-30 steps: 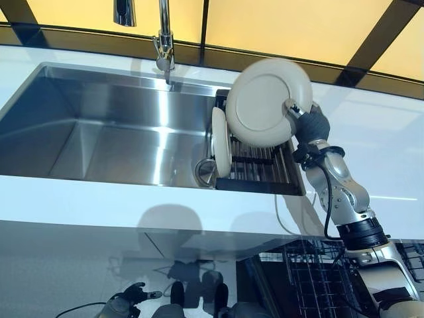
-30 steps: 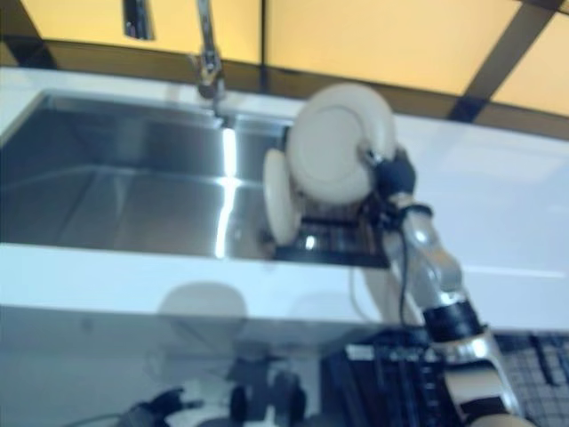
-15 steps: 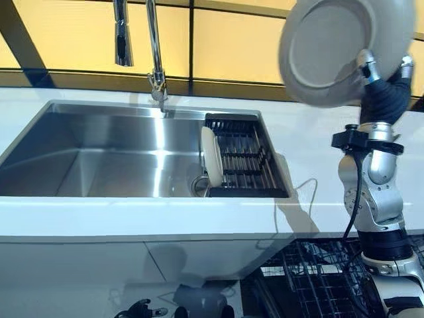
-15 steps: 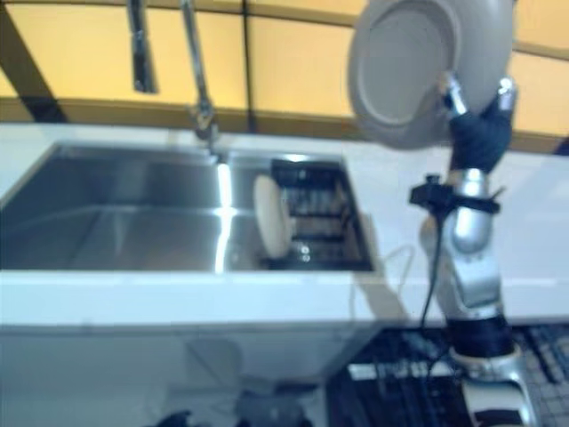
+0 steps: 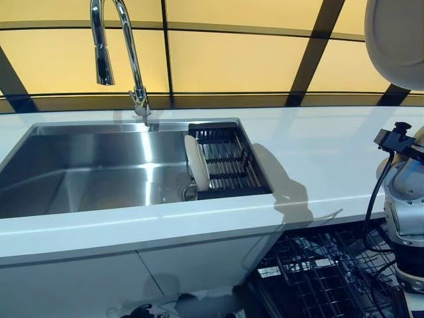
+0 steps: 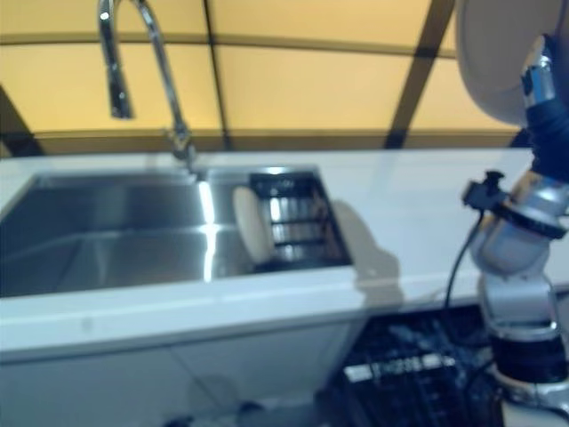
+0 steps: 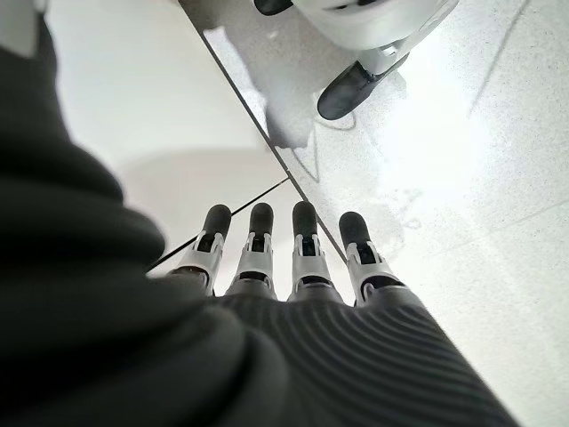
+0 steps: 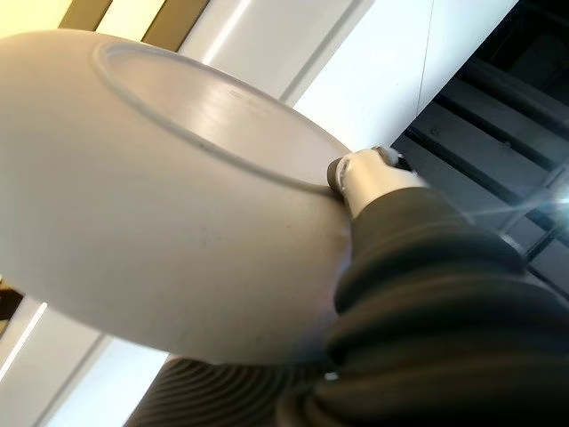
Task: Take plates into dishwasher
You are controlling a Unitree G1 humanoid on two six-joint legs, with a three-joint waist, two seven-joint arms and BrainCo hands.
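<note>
holding a pale plate [image 6: 498,53] up high at about 1 o'clock in the head views, the right hand [image 6: 549,107] has its thumb [image 8: 364,171] pressed on the plate's underside by the foot ring, with the plate's edge tucked against the dark ribbed cover; the fingers on the far face are hidden, so only the pinch from this side shows. the plate is tilted, its underside facing the wrist camera, well above the white counter [image 5: 318,159]. a second plate [image 5: 196,167] stands on edge in the dark rack [image 5: 228,162] set in the right end of the steel sink [image 5: 93,172], leaning at the rack's 9 o'clock side. the tap [image 5: 119,46] rises behind the sink at 12 o'clock. below the counter at 5 o'clock the wire dishwasher rack [image 5: 324,265] is pulled out. the left hand [image 7: 284,267] hangs low with its fingers straight and relaxed, holding nothing, over a pale speckled floor [image 7: 480,178]
</note>
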